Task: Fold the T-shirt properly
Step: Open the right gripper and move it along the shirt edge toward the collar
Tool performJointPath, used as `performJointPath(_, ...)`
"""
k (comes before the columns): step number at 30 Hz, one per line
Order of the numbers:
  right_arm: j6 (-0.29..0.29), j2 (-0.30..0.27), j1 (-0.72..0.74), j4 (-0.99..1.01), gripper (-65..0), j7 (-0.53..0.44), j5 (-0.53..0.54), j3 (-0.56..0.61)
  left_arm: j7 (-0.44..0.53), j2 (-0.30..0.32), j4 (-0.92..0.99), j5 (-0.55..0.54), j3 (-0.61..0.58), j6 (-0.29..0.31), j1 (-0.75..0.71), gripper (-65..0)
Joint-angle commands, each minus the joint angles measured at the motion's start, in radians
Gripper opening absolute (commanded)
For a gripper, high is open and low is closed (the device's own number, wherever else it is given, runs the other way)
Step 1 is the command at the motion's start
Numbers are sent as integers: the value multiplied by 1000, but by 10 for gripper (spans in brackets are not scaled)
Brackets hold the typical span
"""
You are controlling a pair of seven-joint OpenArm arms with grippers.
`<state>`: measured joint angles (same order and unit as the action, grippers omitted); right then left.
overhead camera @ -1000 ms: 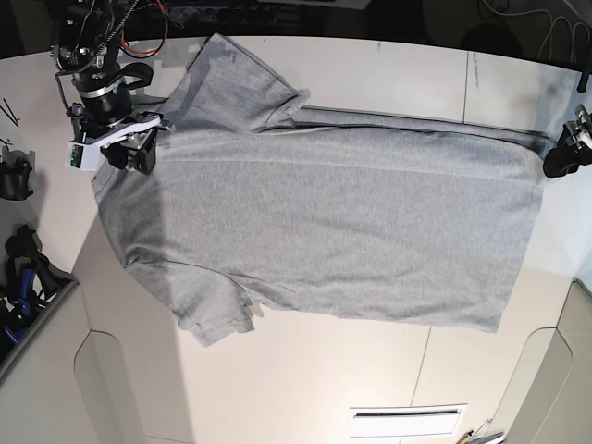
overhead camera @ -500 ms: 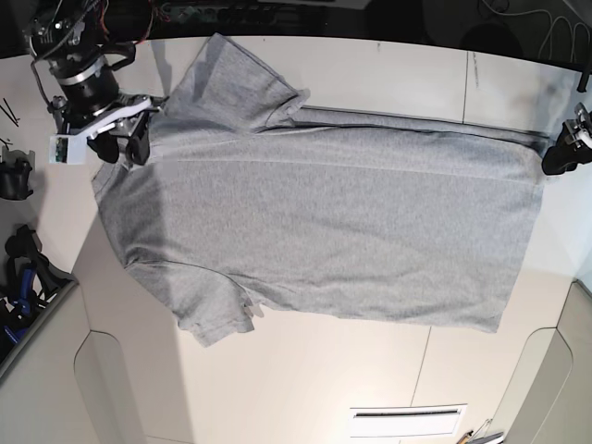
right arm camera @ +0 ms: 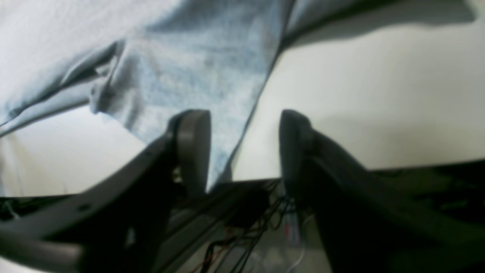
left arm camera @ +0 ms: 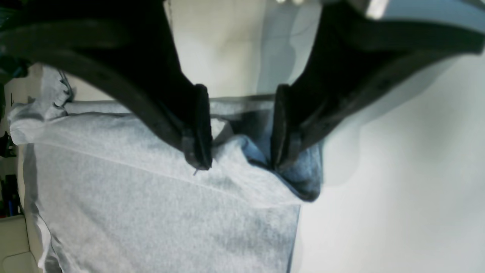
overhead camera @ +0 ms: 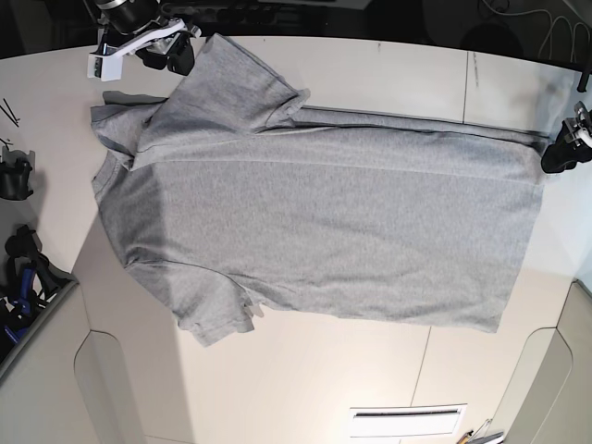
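The grey T-shirt (overhead camera: 324,222) lies spread flat on the white table (overhead camera: 305,388), plain side up, with the collar end at the left and the hem at the right. My right gripper (overhead camera: 166,57) is open and empty at the table's far edge, beside the upper sleeve (overhead camera: 240,83). In the right wrist view its jaws (right arm camera: 244,144) stand apart over the sleeve's edge (right arm camera: 189,57). My left gripper (overhead camera: 555,157) is at the hem's far right corner. In the left wrist view it (left arm camera: 240,163) is open, with a bunched bit of the hem (left arm camera: 235,151) between the fingertips.
Dark tools and clamps (overhead camera: 17,180) lie off the table's left side. A white slotted panel (overhead camera: 407,421) sits at the near edge. Cables (right arm camera: 257,227) hang behind the table's far edge. The table's right edge is close to the left gripper.
My right gripper has left the collar and shoulder area and moved up to the far edge by the upper sleeve. The shoulder now lies uncovered. The left gripper has not moved.
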<state>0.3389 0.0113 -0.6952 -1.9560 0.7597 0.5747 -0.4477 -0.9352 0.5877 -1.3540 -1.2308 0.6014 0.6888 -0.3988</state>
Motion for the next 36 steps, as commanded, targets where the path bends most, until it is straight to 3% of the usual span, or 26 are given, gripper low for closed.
performJointPath(1,11,-3,-6,8,-344,-17,32,-5,11,25,-12,-21,8,9,2,-362)
performJointPath(11,44,14,38,135,-344,-14,100,18,11,25,-12,-25,8,9,2,-362)
performJointPath(23,58,14,35,141,-347,4,106,161,10,25,-12,-24,8,9,2,-362)
performJointPath(25,58,14,36,140,-402,3,106,167,10,25,-12,-24,8,9,2,-362)
performJointPath(29,74,14,37,140,-640,0,106,167,11,25,-12,-25,8,9,2,-362)
performJointPath(32,112,14,45,139,-650,0,122,167,11,25,-12,-25,8,9,2,-362)
performJointPath(36,208,14,101,138,-650,0,197,167,11,25,-12,-25,8,9,2,-362)
